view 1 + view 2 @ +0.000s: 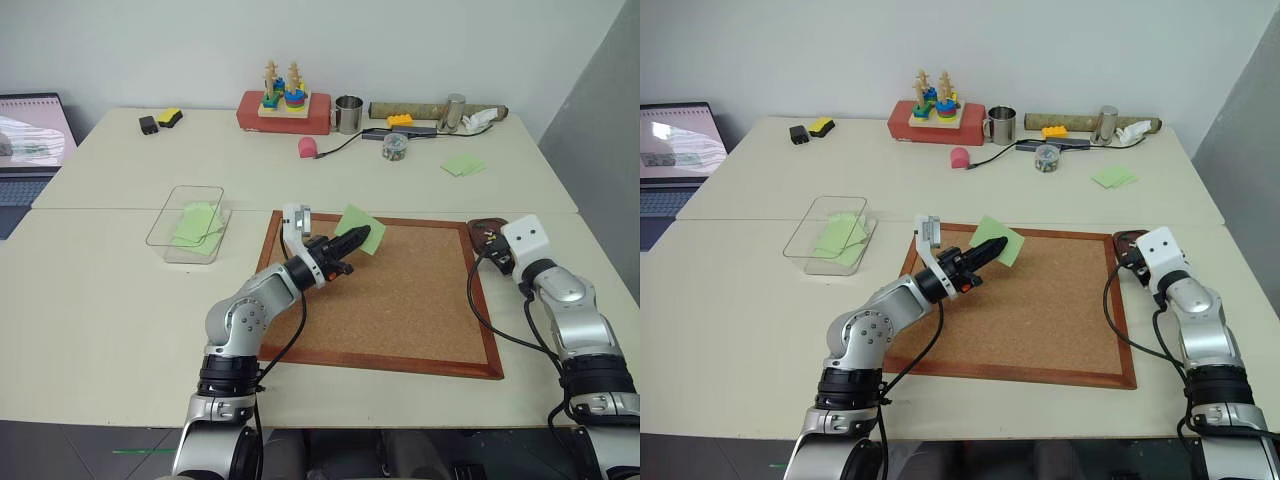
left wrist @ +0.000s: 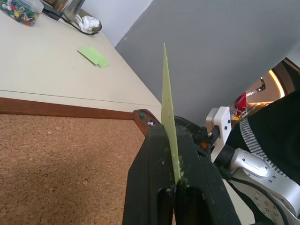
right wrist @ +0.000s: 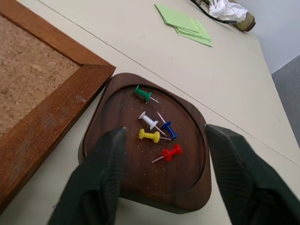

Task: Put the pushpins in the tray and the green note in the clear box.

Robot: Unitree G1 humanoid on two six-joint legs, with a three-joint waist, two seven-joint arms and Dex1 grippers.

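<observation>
Two jobs meet here: over the cork board (image 1: pixel 385 290) at frame centre, the left gripper (image 1: pixel 352 243) pinches the green note (image 1: pixel 358 228) and should carry it level, upper-left, to the clear box (image 1: pixel 186 225), while the right gripper (image 3: pixel 164 154), jaws spread, hangs over the tray (image 3: pixel 187 187) holding five pushpins (image 3: pixel 158 129).

Colours: pins, note, tray
Pushpins (image 3: pixel 156 127) showing green, white, blue, yellow, red in dk brown tray (image 3: pixel 185 193); green note (image 1: pixel 358 229) looking pale green; cork board (image 1: pixel 400 300) showing tan w/ reddish-brown frame.
</observation>
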